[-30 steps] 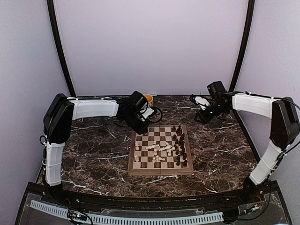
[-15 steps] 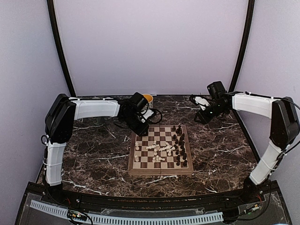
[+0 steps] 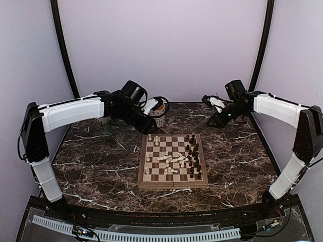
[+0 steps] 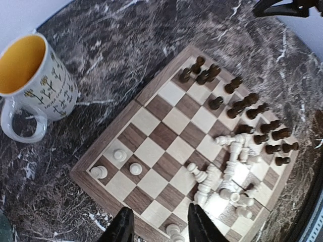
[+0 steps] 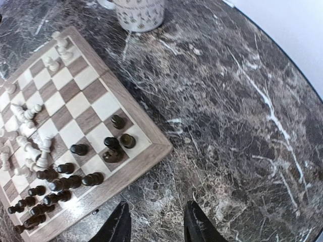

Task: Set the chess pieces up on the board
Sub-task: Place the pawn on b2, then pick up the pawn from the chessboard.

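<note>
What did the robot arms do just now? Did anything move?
The left gripper opened and its arm swung up and back to the left, off the board's far-left corner. White pieces now stand uncovered there; it probably just let one go. The mug shows more fully. The right gripper barely shifted and is open, holding nothing. The toppled white heap and the dark pieces stayed put.

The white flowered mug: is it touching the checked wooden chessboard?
Apart. The left wrist view shows dark marble table between the white flowered mug and the border of the checked wooden chessboard.
</note>
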You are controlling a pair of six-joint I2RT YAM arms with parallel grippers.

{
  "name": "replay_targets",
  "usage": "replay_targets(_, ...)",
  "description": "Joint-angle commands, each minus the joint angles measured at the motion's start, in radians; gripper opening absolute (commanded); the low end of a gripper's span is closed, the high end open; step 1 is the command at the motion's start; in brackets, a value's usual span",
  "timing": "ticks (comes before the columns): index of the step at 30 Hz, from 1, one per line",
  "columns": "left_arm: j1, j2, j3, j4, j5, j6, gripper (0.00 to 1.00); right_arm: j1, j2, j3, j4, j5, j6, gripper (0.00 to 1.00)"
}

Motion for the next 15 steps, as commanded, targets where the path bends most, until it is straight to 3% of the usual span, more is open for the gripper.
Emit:
replay_targets(1, -0.007, -0.155, -0.119, 0.102, 0.144, 0.057, 0.38, 0.059, -0.074, 0.111, -0.119, -0.107, -0.108, 0.36)
replay_targets(6, -0.024, -0.224, -0.287, 0.244, 0.226, 0.076, 0.36, 0.168, -0.041, 0.157, -0.199, -0.069, -0.151, 0.31)
replay_targets(15, -0.047, -0.339, -0.404, 0.317, 0.194, 0.045, 0.35, 0.385, 0.061, 0.129, -0.234, 0.023, -0.205, 0.29)
